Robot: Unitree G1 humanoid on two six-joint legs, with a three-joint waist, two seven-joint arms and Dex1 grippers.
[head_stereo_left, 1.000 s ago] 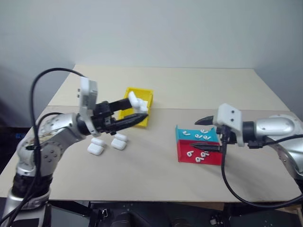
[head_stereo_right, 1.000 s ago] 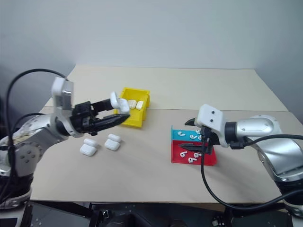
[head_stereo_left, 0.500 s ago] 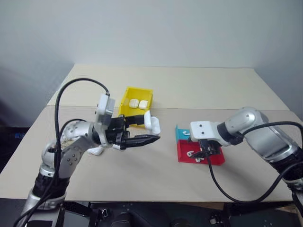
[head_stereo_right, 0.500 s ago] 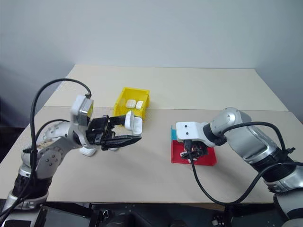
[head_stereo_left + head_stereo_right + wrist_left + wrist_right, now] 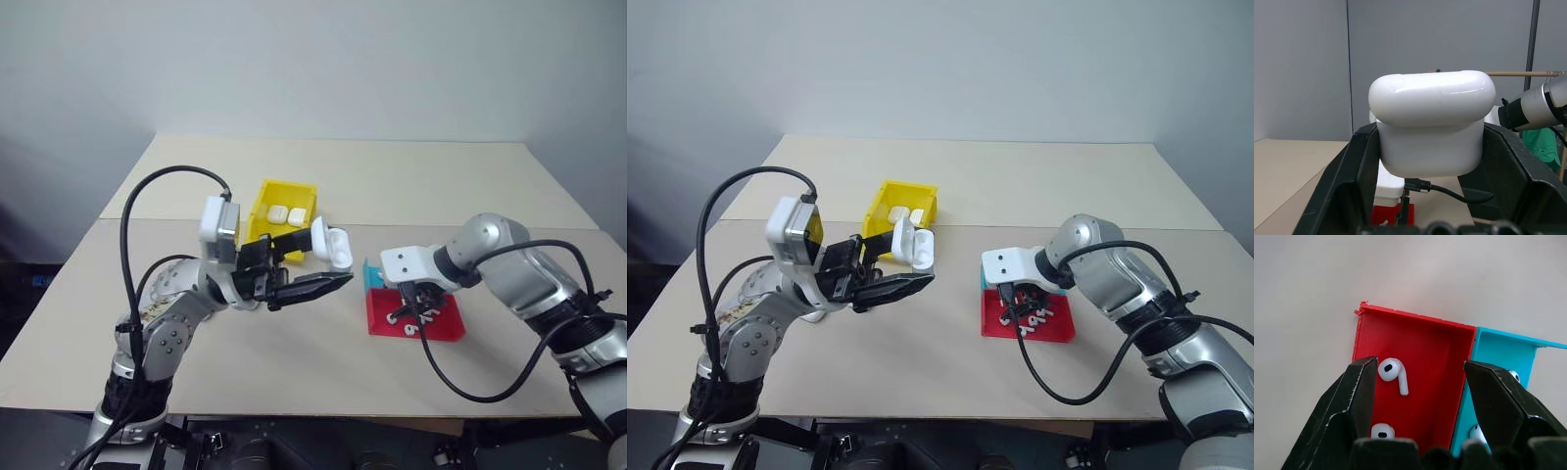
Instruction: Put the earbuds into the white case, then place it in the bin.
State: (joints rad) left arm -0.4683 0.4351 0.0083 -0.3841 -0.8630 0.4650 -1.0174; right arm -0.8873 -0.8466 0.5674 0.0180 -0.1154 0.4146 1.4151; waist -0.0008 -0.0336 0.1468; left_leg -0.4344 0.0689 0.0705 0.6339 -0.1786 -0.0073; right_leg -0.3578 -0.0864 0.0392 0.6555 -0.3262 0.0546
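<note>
Looking from the head, the left gripper [image 5: 312, 266] holds the white case [image 5: 330, 245], lid open, above the table [image 5: 441, 186], near the yellow bin [image 5: 263, 211] with two cases inside. The right gripper [image 5: 1024, 304] hangs over the red-and-blue tray [image 5: 1058, 333]. In the left wrist view, the case [image 5: 1432, 127] sits clamped between both fingers. In the right wrist view, the fingers [image 5: 1352, 401] stand apart over earbuds [image 5: 1393, 374] in the red compartment. No writing is readable.
</note>
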